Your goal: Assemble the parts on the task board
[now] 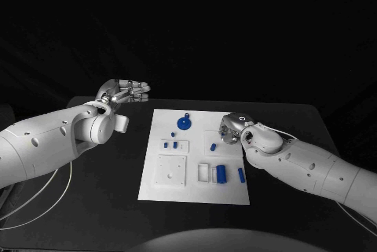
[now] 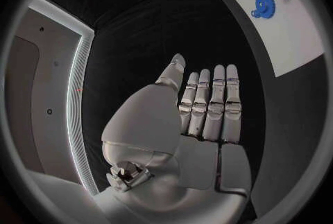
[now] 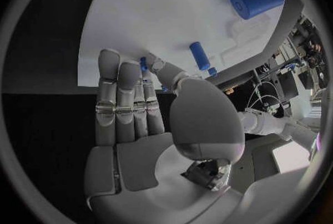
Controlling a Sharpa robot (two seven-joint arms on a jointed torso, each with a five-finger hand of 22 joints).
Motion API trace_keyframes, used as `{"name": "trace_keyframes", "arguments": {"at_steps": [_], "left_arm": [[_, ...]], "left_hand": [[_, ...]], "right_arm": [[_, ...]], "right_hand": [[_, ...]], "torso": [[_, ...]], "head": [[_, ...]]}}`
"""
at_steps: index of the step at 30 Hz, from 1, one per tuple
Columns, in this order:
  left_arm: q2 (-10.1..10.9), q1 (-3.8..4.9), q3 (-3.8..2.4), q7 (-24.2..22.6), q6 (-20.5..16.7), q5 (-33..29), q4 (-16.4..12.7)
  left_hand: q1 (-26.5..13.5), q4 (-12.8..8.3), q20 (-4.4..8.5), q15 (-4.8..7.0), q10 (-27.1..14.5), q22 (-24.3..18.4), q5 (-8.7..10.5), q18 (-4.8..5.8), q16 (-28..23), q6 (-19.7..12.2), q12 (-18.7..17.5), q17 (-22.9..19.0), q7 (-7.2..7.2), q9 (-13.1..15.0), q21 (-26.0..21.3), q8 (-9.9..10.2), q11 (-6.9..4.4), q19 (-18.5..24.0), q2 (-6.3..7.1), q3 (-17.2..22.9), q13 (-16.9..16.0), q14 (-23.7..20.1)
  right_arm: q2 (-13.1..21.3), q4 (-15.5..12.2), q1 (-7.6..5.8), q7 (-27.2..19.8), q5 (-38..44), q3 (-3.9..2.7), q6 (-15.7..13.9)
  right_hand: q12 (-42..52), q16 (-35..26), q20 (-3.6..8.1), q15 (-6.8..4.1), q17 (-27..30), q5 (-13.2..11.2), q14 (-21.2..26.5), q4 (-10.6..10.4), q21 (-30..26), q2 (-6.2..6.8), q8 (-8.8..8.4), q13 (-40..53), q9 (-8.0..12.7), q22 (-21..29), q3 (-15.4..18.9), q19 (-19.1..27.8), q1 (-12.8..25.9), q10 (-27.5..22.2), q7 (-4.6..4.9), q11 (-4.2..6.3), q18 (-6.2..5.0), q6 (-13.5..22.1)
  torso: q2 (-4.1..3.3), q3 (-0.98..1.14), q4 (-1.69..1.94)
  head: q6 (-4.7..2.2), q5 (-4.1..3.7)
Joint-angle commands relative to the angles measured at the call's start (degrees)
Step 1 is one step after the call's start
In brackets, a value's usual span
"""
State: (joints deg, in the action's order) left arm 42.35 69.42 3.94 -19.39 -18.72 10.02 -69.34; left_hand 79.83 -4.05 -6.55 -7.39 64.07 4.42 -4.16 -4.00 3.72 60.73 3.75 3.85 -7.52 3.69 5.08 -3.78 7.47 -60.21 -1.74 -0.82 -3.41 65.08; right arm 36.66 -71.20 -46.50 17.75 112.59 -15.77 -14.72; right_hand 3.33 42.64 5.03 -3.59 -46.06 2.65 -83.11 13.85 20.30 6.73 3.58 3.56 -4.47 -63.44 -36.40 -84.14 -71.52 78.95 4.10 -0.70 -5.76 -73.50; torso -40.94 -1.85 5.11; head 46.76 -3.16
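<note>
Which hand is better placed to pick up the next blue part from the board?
Right. The right hand hovers low over the task board, close to a small blue peg. The left hand is open, but off the board over bare table.

I am working in a robotics lab or test cell. My black table [image 1: 298, 113] stands against a dark backdrop, with a white task board [image 1: 196, 192] laid at its middle. Beyond the table's edge, my right wrist view shows racks of equipment and cables [image 3: 277, 77].
</note>
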Motion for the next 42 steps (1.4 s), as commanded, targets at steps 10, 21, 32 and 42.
{"name": "trace_keyframes", "arguments": {"at_steps": [10, 21, 32, 42], "left_arm": [[-0.05, 0.11, -0.06, -0.30, 0.85, -0.23, 0.33], [-0.22, 0.11, -0.05, -0.24, 0.88, -0.42, 1.26], [-0.68, 0.11, -0.04, -0.26, 0.86, -0.72, 2.14], [-2.72, 0.09, -0.03, -0.65, 0.24, -0.88, 3.20]], "left_hand": [[0.42, 0.42, -0.25, -0.06, -0.23, -0.07, 0.24, -0.52, -0.23, 0.01, -0.29, -0.02, -0.11, 0.03, 0.20, 0.12, 0.08, 0.09, -0.20, 0.03, 0.04, -0.54], [0.43, 0.45, -0.25, -0.05, -0.21, -0.07, 0.25, -0.54, -0.22, 0.01, -0.29, -0.02, -0.10, 0.03, 0.21, 0.13, 0.08, 0.07, -0.25, 0.05, 0.04, -0.50], [0.56, 0.51, -0.23, -0.04, -0.18, -0.07, 0.24, -0.55, -0.22, 0.04, -0.29, -0.02, -0.09, 0.03, 0.23, 0.13, 0.06, 0.05, -0.29, 0.08, 0.05, -0.48], [0.63, 0.55, -0.20, 0.01, -0.08, -0.06, 0.22, -0.58, -0.22, 0.05, -0.30, -0.02, -0.08, 0.03, 0.28, 0.13, 0.02, -0.04, -0.38, 0.12, 0.05, -0.37]], "right_arm": [[0.16, -0.26, 0.10, 0.58, 1.38, 0.03, -3.01], [1.86, -3.99, 0.07, 0.72, -1.11, -2.00, -3.48], [3.17, -9.36, 0.08, -0.64, -5.37, -4.61, -4.11], [1.80, -13.96, 1.58, -3.35, -7.96, -4.81, -5.69]], "right_hand": [[0.20, 0.08, 0.64, -0.66, -0.37, 0.12, -0.01, 1.20, 0.79, -1.16, 0.13, 0.13, -0.01, -0.42, -0.13, -2.02, -0.21, 0.81, -0.09, 0.07, -0.68, -0.80], [0.19, 0.02, 0.70, -0.71, -0.55, 0.12, -0.09, 1.26, 1.07, -1.05, 0.13, 0.13, -0.03, -0.61, -0.41, -2.04, 0.10, 0.96, -0.11, 0.12, -0.65, -0.93], [0.18, -0.07, 0.71, -0.72, -0.63, 0.12, -0.09, 1.21, 1.00, -1.05, 0.12, 0.12, -0.04, -0.61, -0.44, -2.01, 0.15, 0.96, -0.10, 0.12, -0.64, -0.91], [0.18, -0.20, 0.70, -0.71, -0.63, 0.12, -0.13, 1.17, 1.31, -1.17, 0.12, 0.12, -0.03, -0.71, -0.32, -2.06, 0.08, 0.86, -0.08, 0.10, -0.62, -0.79]], "torso": [[0.03, 0.00, -0.02], [0.14, -0.05, -0.03], [0.40, -0.22, -0.24], [0.94, -0.73, 0.26]], "head": [[-0.02, 0.01], [-0.27, 0.12], [-0.71, 1.13], [-0.79, 3.56]]}}
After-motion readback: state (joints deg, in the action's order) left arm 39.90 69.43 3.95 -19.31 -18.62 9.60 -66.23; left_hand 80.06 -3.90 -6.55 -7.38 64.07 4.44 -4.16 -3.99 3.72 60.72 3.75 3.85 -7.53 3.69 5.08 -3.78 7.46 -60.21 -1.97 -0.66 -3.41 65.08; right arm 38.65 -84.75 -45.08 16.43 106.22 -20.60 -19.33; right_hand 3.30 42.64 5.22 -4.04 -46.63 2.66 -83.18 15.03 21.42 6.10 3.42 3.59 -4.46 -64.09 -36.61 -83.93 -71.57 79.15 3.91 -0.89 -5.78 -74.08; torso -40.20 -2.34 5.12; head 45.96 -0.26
